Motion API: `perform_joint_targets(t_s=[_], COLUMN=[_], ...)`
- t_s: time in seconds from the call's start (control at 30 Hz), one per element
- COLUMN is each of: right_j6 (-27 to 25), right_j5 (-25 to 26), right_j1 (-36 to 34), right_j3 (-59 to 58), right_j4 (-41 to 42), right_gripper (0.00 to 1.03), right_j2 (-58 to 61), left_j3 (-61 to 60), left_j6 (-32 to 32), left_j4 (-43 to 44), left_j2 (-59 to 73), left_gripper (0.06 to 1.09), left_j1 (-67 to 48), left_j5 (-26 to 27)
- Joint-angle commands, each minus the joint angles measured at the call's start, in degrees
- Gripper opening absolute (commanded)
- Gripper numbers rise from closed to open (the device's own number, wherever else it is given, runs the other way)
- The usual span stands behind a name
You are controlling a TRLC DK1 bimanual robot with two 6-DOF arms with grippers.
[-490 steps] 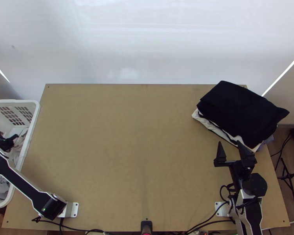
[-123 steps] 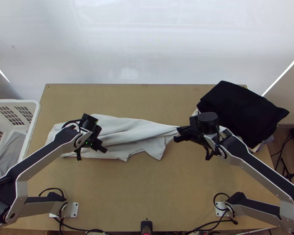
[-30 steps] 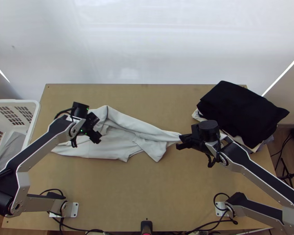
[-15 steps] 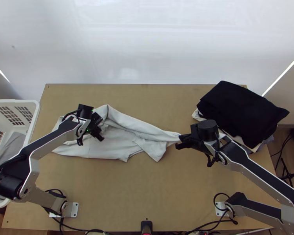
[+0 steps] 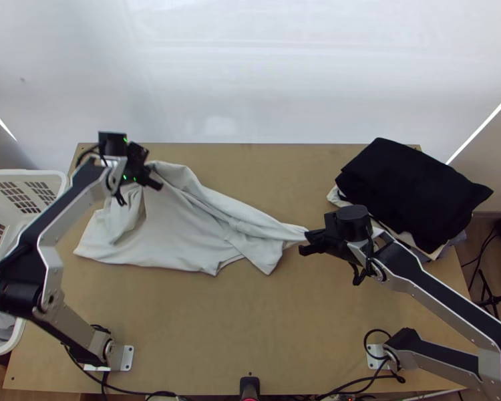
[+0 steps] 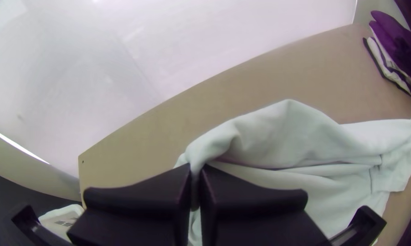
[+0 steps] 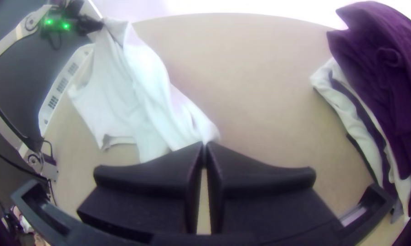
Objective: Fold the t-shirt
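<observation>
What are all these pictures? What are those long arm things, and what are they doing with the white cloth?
They belong to a robot with two arms: the left arm and the right arm. One camera looks down from high over the wooden table. The other two sit on the robot's wrists, like eyes by its hands, so things look a bit bent.

The white cloth is a t-shirt that the robot is meant to fold. It's partly spread out, but still wrinkly. The left gripper pinches its far edge, and the right gripper pinches a bunched-up end.

On the right is a pile of cloths, with black on top. On the left is a white basket with more cloth inside.
</observation>
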Motion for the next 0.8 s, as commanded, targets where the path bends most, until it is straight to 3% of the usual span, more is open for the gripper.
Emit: perform_joint_targets(t_s=[0.0,0.03,0.07,0.27,0.53,0.63,0.77], right_j6=[0.0,0.0,0.1,0.2,0.2,0.2,0.2], right_j5=[0.0,0.1,0.1,0.1,0.1,0.1,0.1], right_j1=[0.0,0.0,0.0,0.1,0.1,0.1,0.1], right_j3=[-0.3,-0.3,-0.3,-0.6,-1.2,-1.4,-1.4], right_j4=[0.0,0.0,0.0,-0.4,-0.1,-0.1,-0.1], right_gripper=[0.03,0.03,0.03,0.03,0.03,0.03,0.03], right_j2=[-0.2,-0.3,-0.4,-1.4,-1.5,-1.4,-1.4], left_j3=[13.4,14.4,15.5,18.5,19.3,20.5,25.9], left_j6=[-2.8,-3.5,-4.5,-9.4,-6.8,-11.1,-13.7], left_j4=[-8.2,-8.6,-9.5,-13.6,-18.8,-20.9,-32.8], left_j2=[10.8,12.3,13.5,13.5,11.2,11.7,12.7], left_gripper=[0.73,1.02,1.05,1.05,1.05,1.05,1.05], left_j1=[3.3,3.2,3.1,3.6,9.0,10.8,11.2], left_j5=[2.1,2.1,2.1,2.5,3.5,8.6,22.0])
